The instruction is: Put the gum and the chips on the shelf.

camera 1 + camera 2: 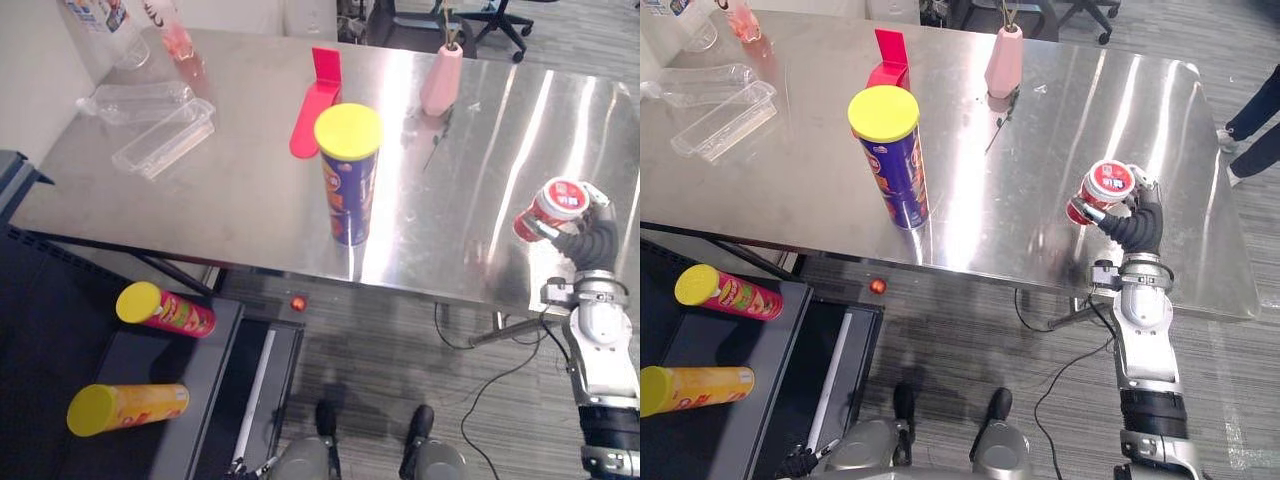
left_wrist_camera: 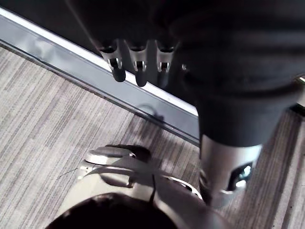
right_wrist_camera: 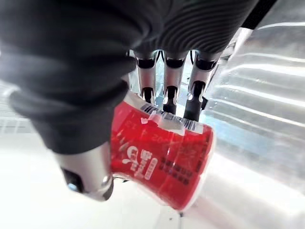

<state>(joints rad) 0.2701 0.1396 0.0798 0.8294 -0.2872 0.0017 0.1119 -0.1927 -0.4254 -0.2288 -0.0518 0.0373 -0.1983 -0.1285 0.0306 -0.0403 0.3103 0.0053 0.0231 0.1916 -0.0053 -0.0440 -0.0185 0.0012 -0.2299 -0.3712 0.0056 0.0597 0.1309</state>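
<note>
My right hand [image 1: 592, 240] is shut on the gum [image 1: 553, 207], a red tub with a white lid, and holds it tilted just above the table's right front part. In the right wrist view the fingers and thumb wrap the gum [image 3: 162, 162]. The chips [image 1: 347, 180], a blue can with a yellow lid, stand upright near the middle of the steel table [image 1: 230, 200], well left of that hand. The dark shelf [image 1: 150, 355] is low at the left, below the table's front edge. My left hand [image 2: 138, 71] hangs over the floor with straight fingers, holding nothing.
Two chip cans stand on the shelf: a red one [image 1: 165, 309] and a yellow one [image 1: 125, 407]. On the table stand a pink vase [image 1: 442, 78], a red L-shaped piece [image 1: 318, 100], clear plastic trays [image 1: 160, 130] and bottles [image 1: 110, 20]. A person's legs [image 1: 1255, 130] show at the far right.
</note>
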